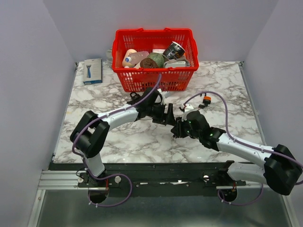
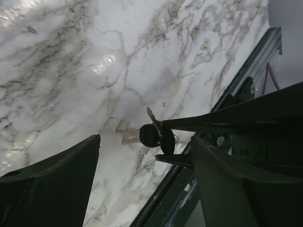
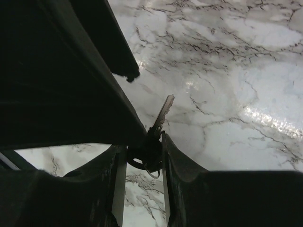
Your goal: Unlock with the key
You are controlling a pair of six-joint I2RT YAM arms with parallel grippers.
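Note:
My right gripper (image 1: 177, 129) is shut on the key's black head, low over the middle of the marble table (image 1: 227, 85). In the right wrist view (image 3: 143, 147) the silver key blade (image 3: 164, 109) sticks out past the fingertips, and a thin ring hangs from the head. My left gripper (image 1: 169, 114) is open and empty, just left of the right one. In the left wrist view the left gripper (image 2: 145, 158) has its jaws wide apart, and the key (image 2: 150, 136) shows ahead, pinched by the right gripper's fingers (image 2: 222, 116). The small orange and black piece right of the basket looks like a padlock.
A red basket (image 1: 152, 81) full of groceries stands at the back centre, close behind the left arm. A blue and white box (image 1: 93, 71) lies at the back left. A small orange and black piece (image 1: 206, 99) lies right of the basket. A black rail (image 1: 156, 166) runs along the near edge.

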